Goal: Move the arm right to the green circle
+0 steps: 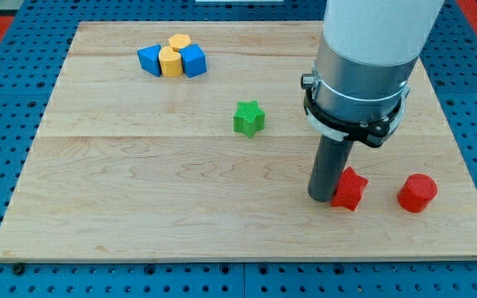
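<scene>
Your rod's tip (322, 199), fingerless so clasping nothing, touches the red star-shaped block (350, 189) at lower right; no green circle shows, only the green star-shaped block (249, 117) at centre.

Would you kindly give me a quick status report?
My tip touching red star, left side. Green circle not visible; only green star. Red cylinder further right.

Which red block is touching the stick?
The red star block: my tip sits right against its left side. The red round block stands apart, farther right.
</scene>
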